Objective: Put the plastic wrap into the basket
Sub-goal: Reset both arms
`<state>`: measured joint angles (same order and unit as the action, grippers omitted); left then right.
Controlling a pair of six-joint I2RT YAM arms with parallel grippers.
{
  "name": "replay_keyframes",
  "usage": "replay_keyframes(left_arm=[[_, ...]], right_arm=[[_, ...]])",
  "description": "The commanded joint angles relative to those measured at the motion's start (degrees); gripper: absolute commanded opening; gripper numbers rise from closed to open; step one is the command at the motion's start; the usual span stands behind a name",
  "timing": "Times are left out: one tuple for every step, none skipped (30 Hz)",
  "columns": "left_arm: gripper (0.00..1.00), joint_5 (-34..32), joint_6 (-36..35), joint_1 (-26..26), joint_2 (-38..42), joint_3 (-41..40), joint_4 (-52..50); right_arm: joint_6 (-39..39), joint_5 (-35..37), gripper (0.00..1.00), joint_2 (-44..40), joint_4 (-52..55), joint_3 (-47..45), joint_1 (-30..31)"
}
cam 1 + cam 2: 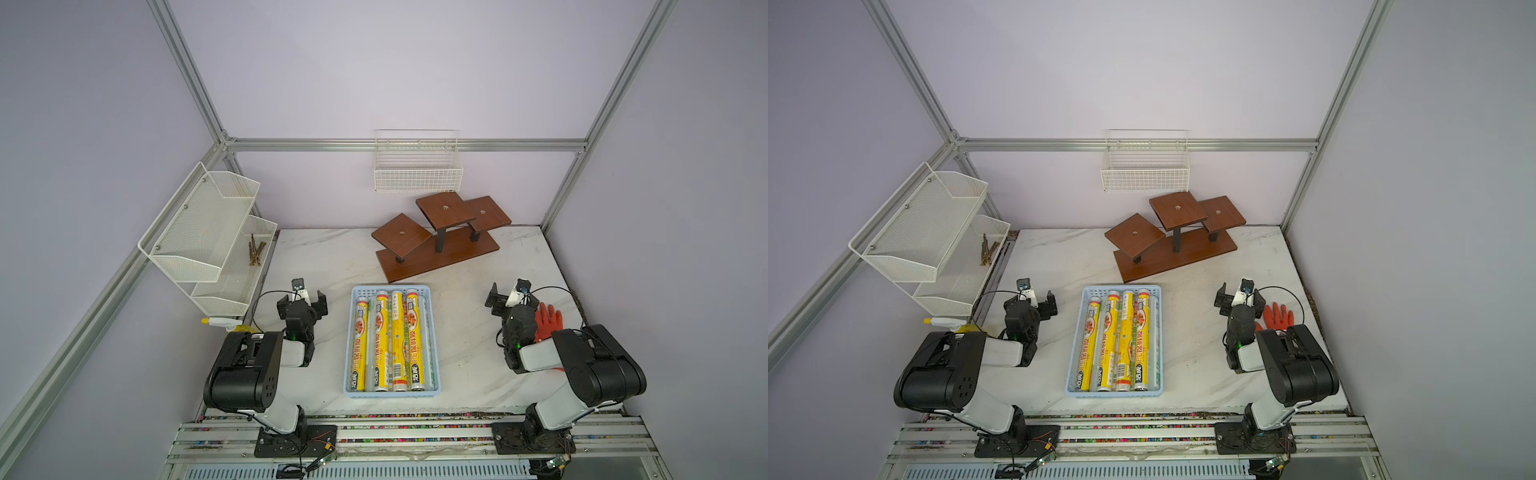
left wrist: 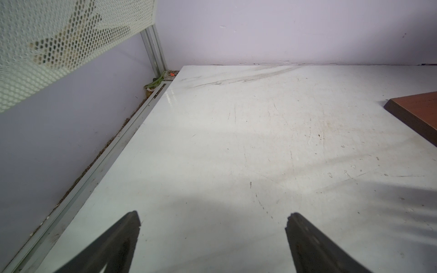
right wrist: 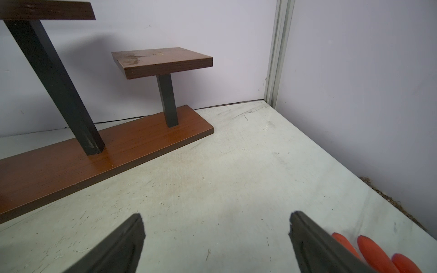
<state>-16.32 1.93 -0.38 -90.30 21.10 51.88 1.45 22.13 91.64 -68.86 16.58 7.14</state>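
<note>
Both pincers are empty and spread wide: the left gripper (image 1: 302, 306) and the right gripper (image 1: 512, 301) hang over the bare white marbled tabletop (image 1: 465, 340), well apart from the shallow light blue slotted plastic basket (image 1: 392, 394) between them. The long slim rolls of plastic wrap (image 1: 384, 340), yellow ones with whitish ones tucked between, all lie lengthwise inside that basket. I see none on the table, so the task looks done. Trouble from here would likely come from needless motion. The rolls are round and piled near the low rim, so a nudge to the basket could spill one. The right arm is also just beside the red rubber glove (image 1: 548, 324), which it could drag.
</note>
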Motion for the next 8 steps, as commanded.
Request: replay_keyframes(left_arm=[[1.0,-0.9,0.6,0.2,0.0,0.4,3.1],[1.0,-0.7,0.6,0.2,-0.1,0.3,3.5],[1.0,-0.8,0.6,0.2,-0.1,0.3,3.3],[1.0,-0.8,0.6,0.2,-0.1,0.3,3.4],[1.0,-0.8,0.6,0.3,-0.1,0.3,3.4],[1.0,-0.8,0.6,0.2,-0.1,0.2,3.4],[1.0,-0.8,0.6,0.2,0.1,0.1,3.4],[1.0,-0.8,0.6,0.1,0.3,0.0,3.4]], right_arm=[[0.7,-0.2,1.0,-1.0,0.0,-0.2,-0.1],[0.7,-0.2,1.0,-1.0,0.0,-0.2,-0.1],[0.7,-0.2,1.0,-0.9,0.0,-0.2,-0.2],[0.7,-0.2,1.0,-1.0,0.0,-0.2,-0.1],[0.7,-0.2,1.0,-1.0,0.0,-0.2,-0.2],[0.7,-0.2,1.0,-1.0,0.0,-0.2,-0.2],[0.7,-0.2,1.0,-1.0,0.0,-0.2,-0.2],[0.7,-0.2,1.0,-1.0,0.0,-0.2,-0.1]])
